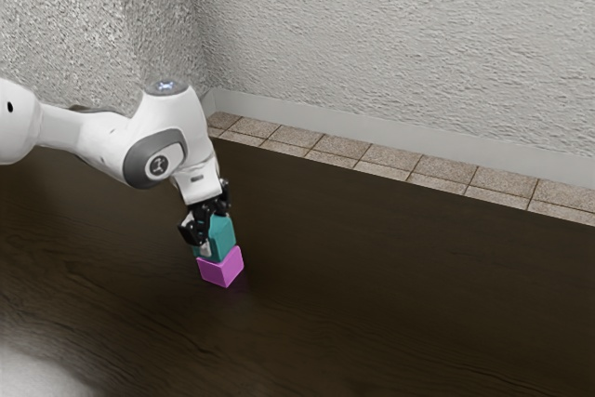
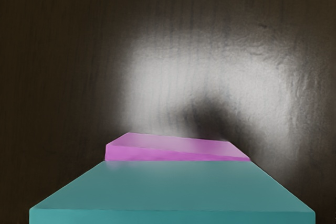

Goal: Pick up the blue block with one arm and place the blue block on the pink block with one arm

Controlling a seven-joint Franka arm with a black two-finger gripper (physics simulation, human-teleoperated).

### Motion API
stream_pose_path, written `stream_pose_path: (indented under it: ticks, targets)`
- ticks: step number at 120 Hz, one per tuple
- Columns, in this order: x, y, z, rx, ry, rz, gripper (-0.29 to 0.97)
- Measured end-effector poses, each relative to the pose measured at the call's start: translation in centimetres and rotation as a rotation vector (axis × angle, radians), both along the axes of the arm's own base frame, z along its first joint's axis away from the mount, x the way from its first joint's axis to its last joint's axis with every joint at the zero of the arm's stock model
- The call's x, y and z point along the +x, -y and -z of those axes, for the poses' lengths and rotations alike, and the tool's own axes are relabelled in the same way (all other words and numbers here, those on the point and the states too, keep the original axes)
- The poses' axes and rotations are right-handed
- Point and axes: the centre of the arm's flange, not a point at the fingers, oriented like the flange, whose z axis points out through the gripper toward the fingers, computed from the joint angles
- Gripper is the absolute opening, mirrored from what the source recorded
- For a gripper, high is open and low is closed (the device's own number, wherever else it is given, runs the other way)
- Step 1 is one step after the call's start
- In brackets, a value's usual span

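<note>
A teal-blue block point(image 1: 222, 233) rests on top of the pink block point(image 1: 221, 268) on the dark wooden table point(image 1: 390, 285). My black gripper point(image 1: 209, 239) reaches down from the white arm and its fingers hold the blue block from two sides. In the wrist view the blue block point(image 2: 173, 195) lies large just under my hand, with the pink block point(image 2: 173, 149) showing past its far edge.
A tiled floor strip point(image 1: 418, 166) and a rough grey wall point(image 1: 390, 34) run behind the table. The white arm point(image 1: 102, 141) comes in from the exterior view's left.
</note>
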Motion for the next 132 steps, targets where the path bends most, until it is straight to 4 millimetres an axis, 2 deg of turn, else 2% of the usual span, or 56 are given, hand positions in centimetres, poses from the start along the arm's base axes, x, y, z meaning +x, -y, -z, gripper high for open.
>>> stream_pose_path:
  ticks: [32, 97, 132]
  targets:
    - [-0.01, 0.04, 0.01, 0.0, 0.003, -0.025, 0.37]
    - [0.29, -0.01, 0.15, -0.012, 0.028, 0.058, 0.37]
    - [-0.24, -0.09, 0.47, -0.017, 0.024, 0.079, 0.37]
